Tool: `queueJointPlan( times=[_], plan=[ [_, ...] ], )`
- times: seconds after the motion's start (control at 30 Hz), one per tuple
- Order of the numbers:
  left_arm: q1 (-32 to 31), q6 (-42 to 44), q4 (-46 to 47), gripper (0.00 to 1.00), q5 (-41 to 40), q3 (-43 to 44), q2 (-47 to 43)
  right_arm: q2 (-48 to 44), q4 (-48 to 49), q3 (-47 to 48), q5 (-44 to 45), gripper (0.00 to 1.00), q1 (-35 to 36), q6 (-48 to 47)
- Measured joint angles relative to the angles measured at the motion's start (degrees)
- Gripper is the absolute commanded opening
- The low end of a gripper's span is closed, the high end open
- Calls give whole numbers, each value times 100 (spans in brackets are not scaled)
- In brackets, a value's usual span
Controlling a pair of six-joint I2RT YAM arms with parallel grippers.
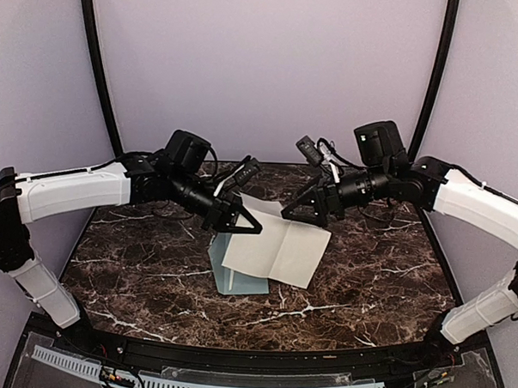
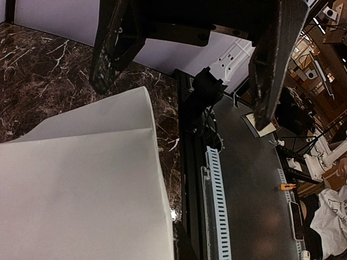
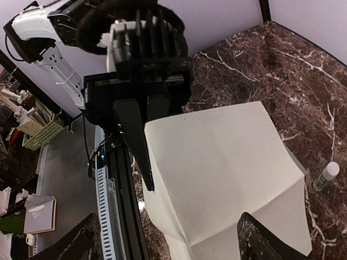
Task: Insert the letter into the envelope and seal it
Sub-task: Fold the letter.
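The letter point(image 1: 278, 246) is a white creased sheet, tilted, with its left edge raised off the table. My left gripper point(image 1: 240, 228) is shut on that left edge. In the right wrist view its dark fingers point(image 3: 142, 157) come down onto the edge of the letter point(image 3: 217, 168). In the left wrist view the letter point(image 2: 81, 184) fills the lower left beside the left gripper point(image 2: 181, 246). The pale blue-grey envelope point(image 1: 234, 280) lies flat under the letter, partly covered. My right gripper point(image 1: 297, 208) hangs open just past the letter's far edge, holding nothing, its tips point(image 3: 171, 244) spread wide over the sheet.
A small white-and-green glue stick point(image 3: 325, 176) stands on the dark marble table point(image 1: 367, 276) behind the letter. The black front rail with a white slotted strip point(image 1: 233, 386) runs along the near edge.
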Motion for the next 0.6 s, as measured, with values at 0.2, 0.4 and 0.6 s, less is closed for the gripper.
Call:
queueJointPlan(
  times=[0.2, 0.4, 0.6],
  plan=[
    [-4, 98, -155, 0, 402, 2, 11, 313, -579, 83, 31, 63, 240, -393],
    [-4, 144, -363, 0, 605, 109, 61, 396, -850, 103, 44, 51, 372, -621],
    [-4, 177, -503, 0, 702, 197, 76, 413, -944, 127, 44, 34, 442, -726]
  ],
)
